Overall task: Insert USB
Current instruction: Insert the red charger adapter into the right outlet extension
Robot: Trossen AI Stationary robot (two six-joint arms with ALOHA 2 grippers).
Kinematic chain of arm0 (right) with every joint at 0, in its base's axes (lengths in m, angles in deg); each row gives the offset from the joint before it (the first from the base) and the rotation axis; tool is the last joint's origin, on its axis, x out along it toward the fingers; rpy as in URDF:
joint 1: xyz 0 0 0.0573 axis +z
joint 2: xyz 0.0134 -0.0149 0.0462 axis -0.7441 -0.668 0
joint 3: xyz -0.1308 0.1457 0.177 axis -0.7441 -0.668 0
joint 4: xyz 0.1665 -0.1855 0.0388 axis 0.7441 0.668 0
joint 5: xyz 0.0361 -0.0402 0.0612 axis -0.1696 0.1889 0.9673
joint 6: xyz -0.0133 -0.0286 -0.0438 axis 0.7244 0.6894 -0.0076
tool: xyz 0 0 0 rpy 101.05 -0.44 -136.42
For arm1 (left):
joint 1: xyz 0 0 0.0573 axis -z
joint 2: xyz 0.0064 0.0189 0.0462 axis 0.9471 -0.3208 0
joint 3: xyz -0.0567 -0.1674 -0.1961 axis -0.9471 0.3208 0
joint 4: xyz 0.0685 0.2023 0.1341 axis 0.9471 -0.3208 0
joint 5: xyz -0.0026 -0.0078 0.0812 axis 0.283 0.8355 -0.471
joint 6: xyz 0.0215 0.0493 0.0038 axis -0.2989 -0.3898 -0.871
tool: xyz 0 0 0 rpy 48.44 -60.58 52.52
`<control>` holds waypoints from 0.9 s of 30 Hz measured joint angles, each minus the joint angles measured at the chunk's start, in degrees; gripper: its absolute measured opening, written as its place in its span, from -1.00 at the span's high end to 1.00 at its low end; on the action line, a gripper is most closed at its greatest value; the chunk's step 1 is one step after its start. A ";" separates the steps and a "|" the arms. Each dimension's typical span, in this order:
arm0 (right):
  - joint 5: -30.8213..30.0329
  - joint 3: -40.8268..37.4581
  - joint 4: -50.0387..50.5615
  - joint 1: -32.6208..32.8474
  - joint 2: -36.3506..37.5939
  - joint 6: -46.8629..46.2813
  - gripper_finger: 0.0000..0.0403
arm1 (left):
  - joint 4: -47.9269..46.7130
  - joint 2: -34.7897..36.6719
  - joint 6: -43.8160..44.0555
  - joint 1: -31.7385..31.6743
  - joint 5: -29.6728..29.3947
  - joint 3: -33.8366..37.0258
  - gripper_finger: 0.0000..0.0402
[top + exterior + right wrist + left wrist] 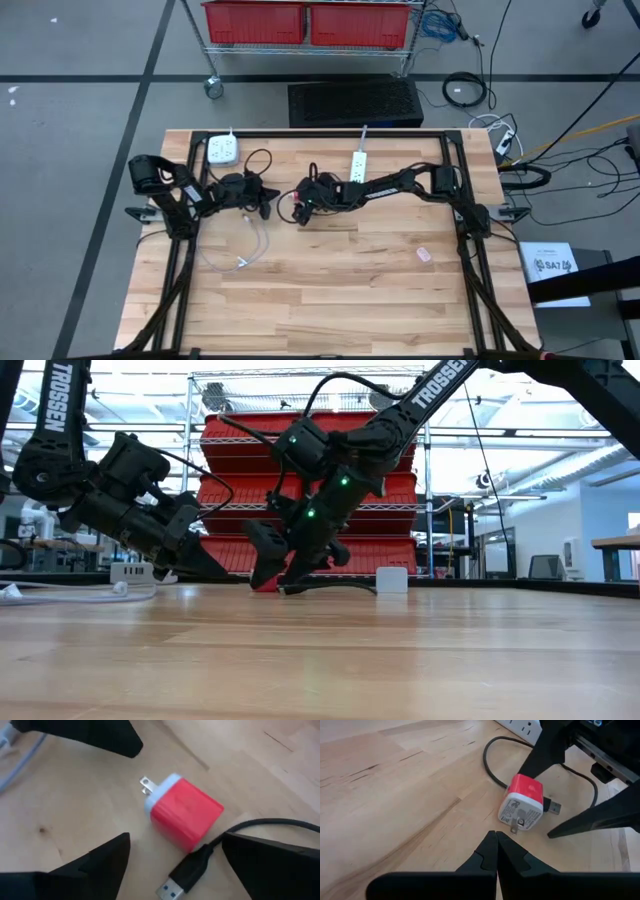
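Note:
A red-and-white USB charger block (522,802) lies on its side on the wooden table (395,795), its two prongs (145,785) toward my left gripper. The black cable's USB plug (553,808) lies loose on the table beside the block's red end. My right gripper (175,840) stands open over them, slanting down from the table's right, one finger (100,862) on each side of block and plug, touching neither as far as I can see. My left gripper (496,836) is shut, its tips a short way off the prongs, holding nothing.
The black cable (490,765) loops away toward the far side. A white power strip (358,163) lies far of the right arm. A white adapter (223,150) sits at the far left and a pale cable (245,250) curls near the left arm. A small pink item (424,254) lies on the right.

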 joint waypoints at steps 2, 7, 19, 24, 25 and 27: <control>-0.02 0.00 -0.79 -0.01 0.00 1.49 -0.35 | 0.00 0.00 0.00 0.00 0.00 0.00 0.99; 1.45 0.00 -0.83 -0.45 0.06 2.50 0.05 | -0.13 0.00 -0.02 0.00 0.00 0.00 0.99; 8.57 0.07 -0.70 0.70 3.28 2.76 -0.16 | -0.39 0.00 -0.50 0.00 0.00 0.02 0.99; 3.68 0.15 -0.57 0.62 3.58 3.94 -0.46 | -0.40 0.00 -0.50 0.00 0.00 0.04 0.99; 3.00 0.15 -0.71 0.54 3.57 4.44 -0.50 | -0.45 0.00 -0.50 0.00 0.00 0.04 0.99; 2.78 0.15 -1.15 0.29 3.45 5.53 -0.56 | -0.44 0.00 -0.50 0.00 0.00 0.04 0.99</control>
